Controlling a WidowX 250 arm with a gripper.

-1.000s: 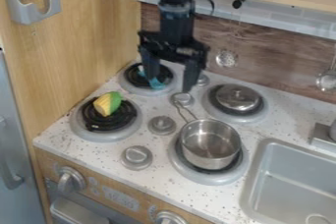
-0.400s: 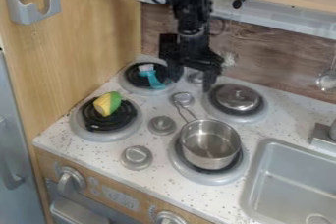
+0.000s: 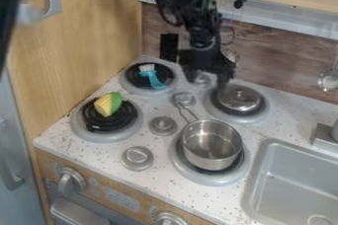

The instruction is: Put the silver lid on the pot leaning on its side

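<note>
Holding the end effector [image 3: 208, 77] open, with its fingers apart, near the back edge of the table [image 3: 290, 116], and having one finger right by the silver lid [image 3: 239, 97], too close to tell if touching. Seeing the lid lying on a round burner [image 3: 242, 119] near the back edge, and the shiny pot [image 3: 211, 147] sitting open side up on another burner, nearer the front edge. Finding a blue brush [image 3: 153, 78] at the back left corner, and a yellow and green toy [image 3: 107, 104] by the left edge.
</note>
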